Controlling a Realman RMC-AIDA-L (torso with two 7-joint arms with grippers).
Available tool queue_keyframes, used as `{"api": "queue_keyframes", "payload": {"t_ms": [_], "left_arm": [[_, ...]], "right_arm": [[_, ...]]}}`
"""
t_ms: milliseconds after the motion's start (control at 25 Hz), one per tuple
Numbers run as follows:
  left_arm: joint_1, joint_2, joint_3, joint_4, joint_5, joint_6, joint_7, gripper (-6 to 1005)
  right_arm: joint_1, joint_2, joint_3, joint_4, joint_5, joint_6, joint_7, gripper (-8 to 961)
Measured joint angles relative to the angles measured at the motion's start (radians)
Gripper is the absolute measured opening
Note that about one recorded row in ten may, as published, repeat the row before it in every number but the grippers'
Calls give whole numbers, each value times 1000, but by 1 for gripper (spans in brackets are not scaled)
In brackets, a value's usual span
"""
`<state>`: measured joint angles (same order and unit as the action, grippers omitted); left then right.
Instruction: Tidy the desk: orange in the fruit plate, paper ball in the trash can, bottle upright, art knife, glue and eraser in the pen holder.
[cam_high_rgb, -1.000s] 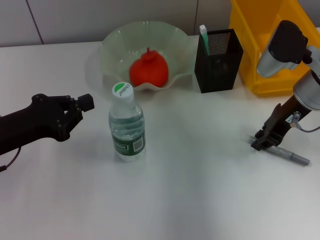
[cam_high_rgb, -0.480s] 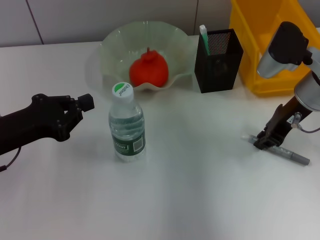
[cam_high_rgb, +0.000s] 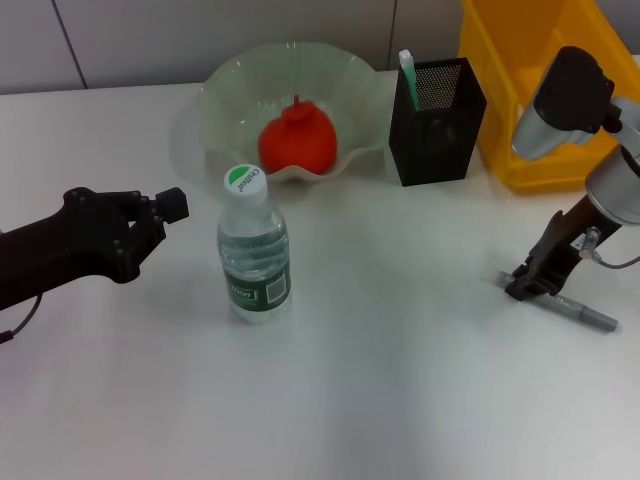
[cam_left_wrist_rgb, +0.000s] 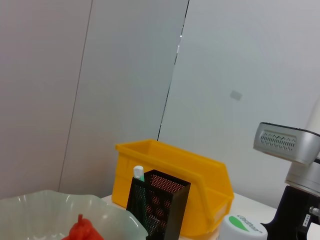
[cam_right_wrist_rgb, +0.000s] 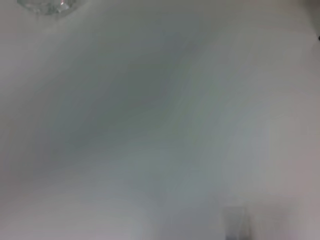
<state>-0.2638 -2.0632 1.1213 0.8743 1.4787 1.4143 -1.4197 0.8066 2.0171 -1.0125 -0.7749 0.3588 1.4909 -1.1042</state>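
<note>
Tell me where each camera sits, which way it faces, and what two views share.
Head view: looks forward and down at the desk; left gripper and right gripper at a grey pen-like tool both show.
Left wrist view: looks low across the desk toward the trash can; shows the right arm.
Right wrist view: faces bare desk; no own parts.
Head and left wrist share the pen holder.

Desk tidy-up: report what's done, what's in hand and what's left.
Done: the red-orange round orange sits in the pale-green scalloped fruit plate, and the clear green-labelled bottle stands upright. In hand: the right gripper is down at the slim grey art knife lying on the white desk. Left: getting it into the black mesh pen holder. The left gripper idles beside the bottle.
</note>
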Motion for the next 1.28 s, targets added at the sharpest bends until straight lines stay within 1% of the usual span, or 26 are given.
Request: {"api": "queue_keyframes", "payload": {"t_ms": [240, 400, 560, 600, 720, 800, 840, 1000, 1160, 1280], "left_arm": [[0, 0, 0, 0, 0, 1, 2, 80], [2, 0, 0, 0, -1, 3, 2, 80], [4, 0, 0, 0, -4, 6, 2, 80], [4, 0, -1, 0, -5, 6, 2, 81], [4, 0, -1, 0, -7, 7, 2, 81], [5, 0, -2, 1, -7, 7, 2, 81], [5, 0, -2, 1, -7, 8, 2, 81], [5, 1, -3, 4, -8, 13, 2, 81], [5, 1, -5, 4, -8, 16, 2, 82], [6, 1, -6, 5, -8, 17, 2, 82]], "right_arm": [[-8, 9, 7, -50, 3, 0, 1, 151], [-23, 19, 18, -121, 14, 5, 8, 149], [-30, 31, 54, -180, 29, 11, 7, 148], [-30, 32, 79, -202, 66, 11, 5, 148], [-30, 31, 91, -221, 113, 11, 4, 148], [-32, 29, 112, -266, 184, 7, 2, 149], [-32, 29, 112, -266, 184, 7, 2, 149], [-37, 29, 133, -330, 268, 3, 0, 149], [-38, 26, 161, -370, 321, -15, -4, 147], [-42, 25, 174, -386, 333, -52, -9, 144]]}}
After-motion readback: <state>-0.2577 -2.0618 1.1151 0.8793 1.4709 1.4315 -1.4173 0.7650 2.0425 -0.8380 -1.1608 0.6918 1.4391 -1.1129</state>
